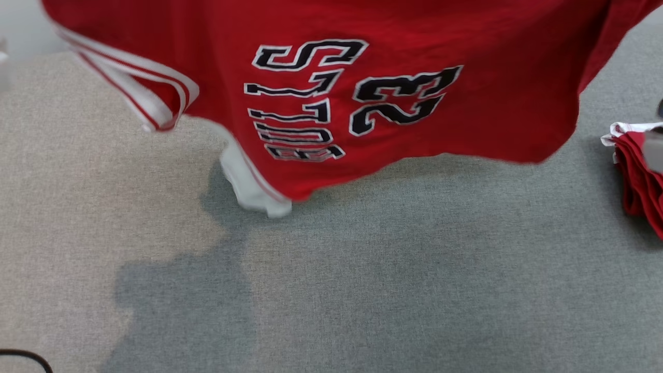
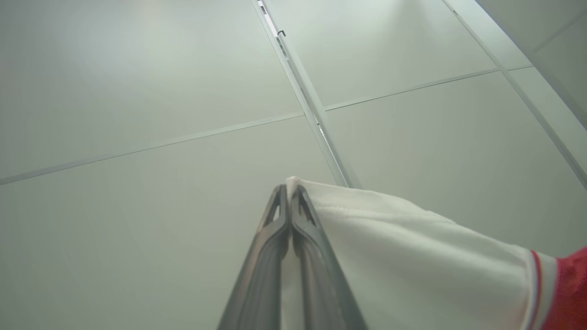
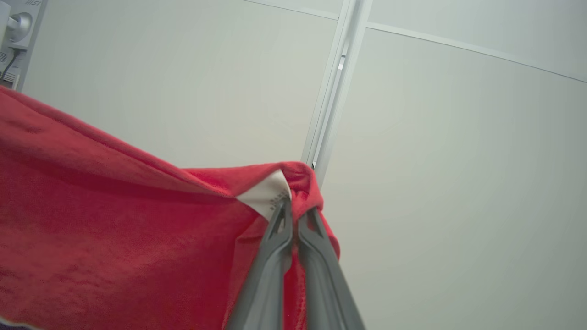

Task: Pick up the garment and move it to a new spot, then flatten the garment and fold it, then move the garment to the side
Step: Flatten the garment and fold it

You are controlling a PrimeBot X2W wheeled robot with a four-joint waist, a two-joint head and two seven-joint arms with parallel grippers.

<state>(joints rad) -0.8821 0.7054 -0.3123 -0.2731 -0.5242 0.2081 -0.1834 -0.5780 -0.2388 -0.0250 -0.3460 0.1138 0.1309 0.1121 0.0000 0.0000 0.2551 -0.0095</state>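
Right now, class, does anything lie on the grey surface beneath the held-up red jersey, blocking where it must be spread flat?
Nothing visible does. The grey surface under the jersey looks bare; a folded red stack lies aside at the right edge, a dark cable at the lower left corner.

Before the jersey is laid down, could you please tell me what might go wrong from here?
The left gripper pinches only the tip of the white trim, which may slip free. The jersey hangs near the folded red stack and might brush it. Its white flap dangles lowest and may land crumpled.
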